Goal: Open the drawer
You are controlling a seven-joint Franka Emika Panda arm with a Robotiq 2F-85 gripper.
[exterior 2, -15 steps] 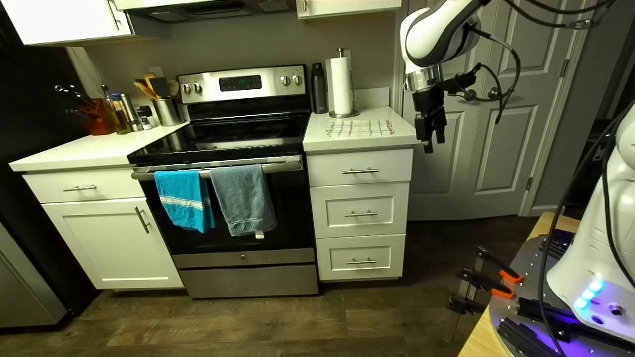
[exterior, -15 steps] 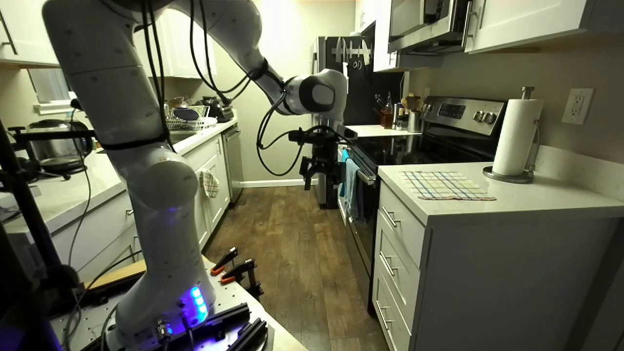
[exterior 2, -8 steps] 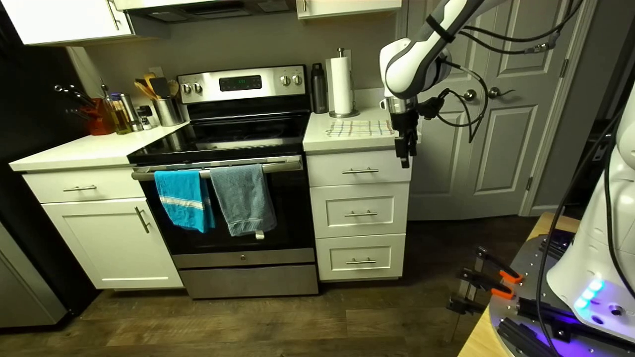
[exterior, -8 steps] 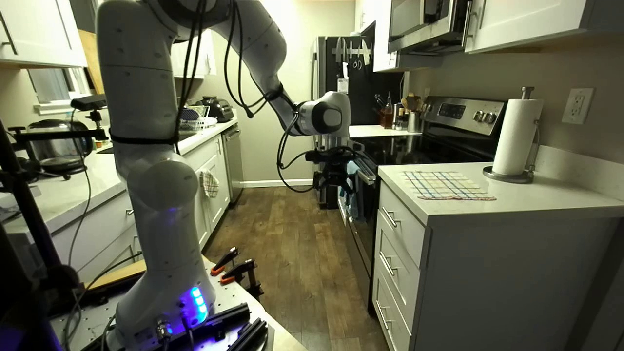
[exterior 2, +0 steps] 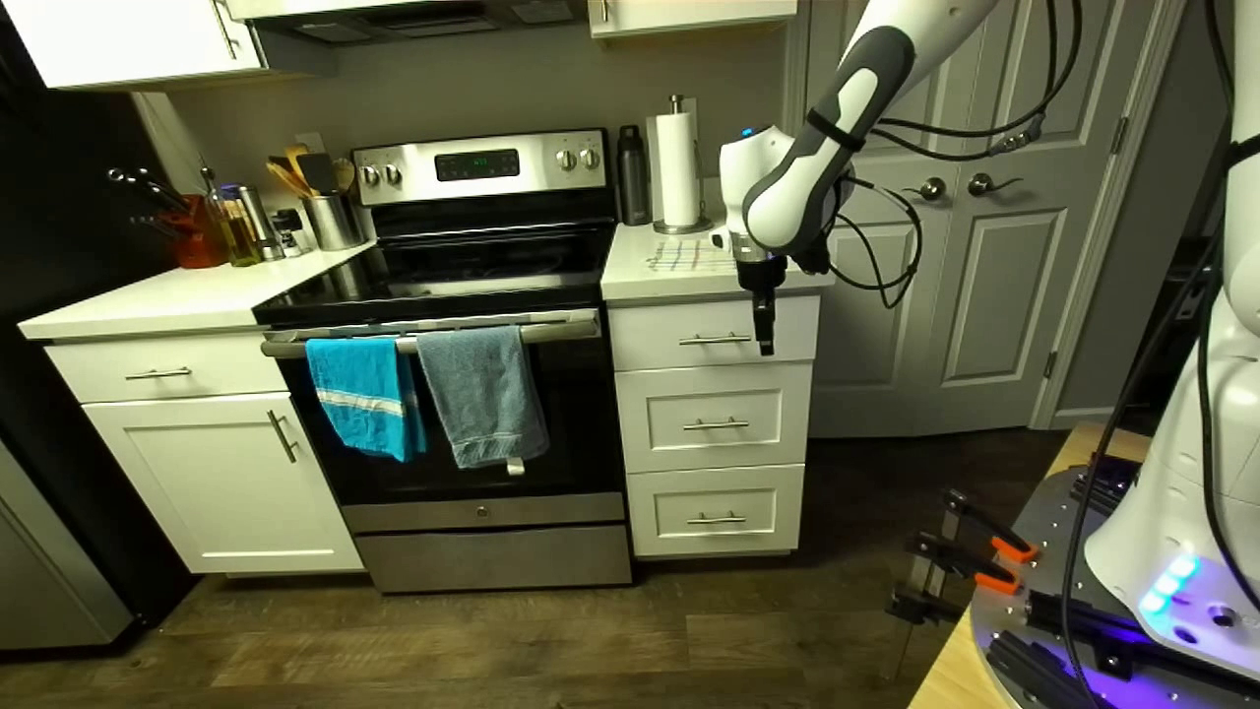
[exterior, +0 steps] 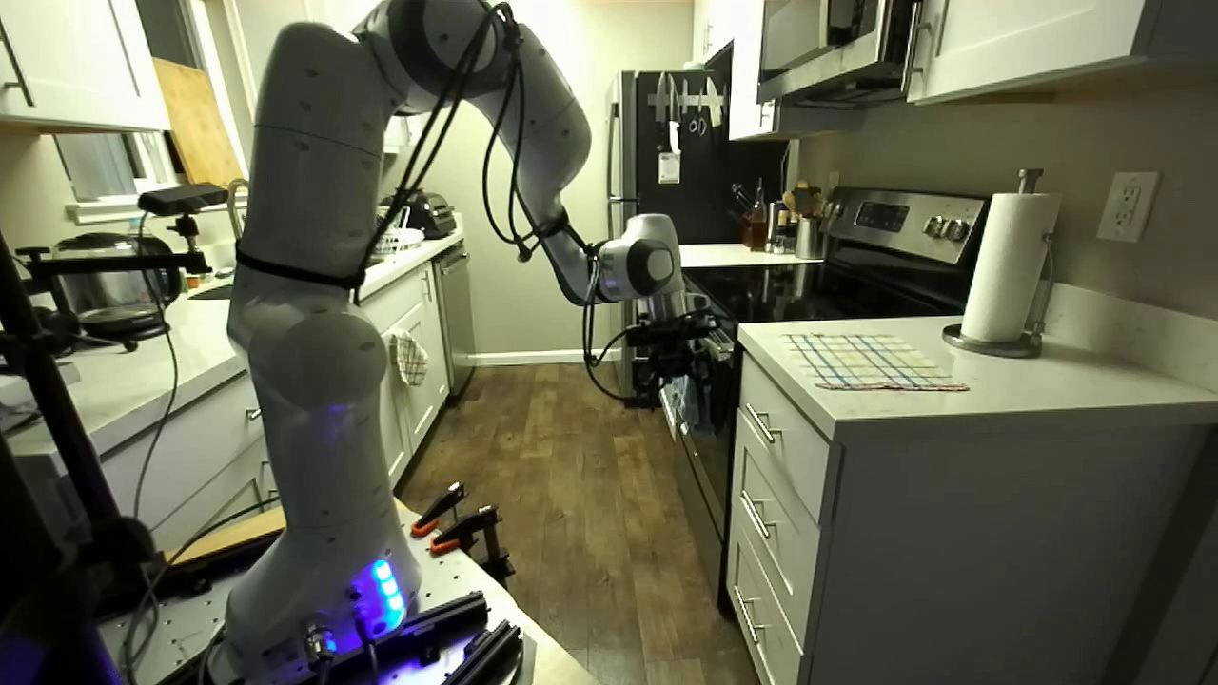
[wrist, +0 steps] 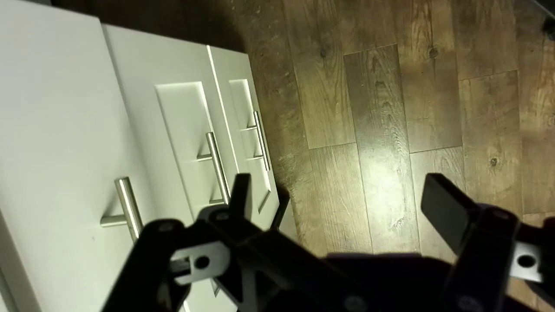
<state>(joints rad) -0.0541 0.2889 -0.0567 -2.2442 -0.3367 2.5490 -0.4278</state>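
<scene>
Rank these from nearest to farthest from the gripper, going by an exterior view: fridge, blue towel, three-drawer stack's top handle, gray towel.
1. Top handle: just picture-left of the gripper.
2. Gray towel: farther left, on the oven bar.
3. Blue towel: same bar, left of the gray one.
4. Fridge: at the picture's left edge.

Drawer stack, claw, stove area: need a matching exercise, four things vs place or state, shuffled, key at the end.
Things
1. Top drawer
2. Claw
3. Paper towel roll
4. Bright blue towel

Place or state
A. Upright on the counter
B. Open, gripping nothing
C. Hanging from the oven handle
D. Shut, plain flat front

Pairs: 1-D, 2-B, 3-A, 4-C
</scene>
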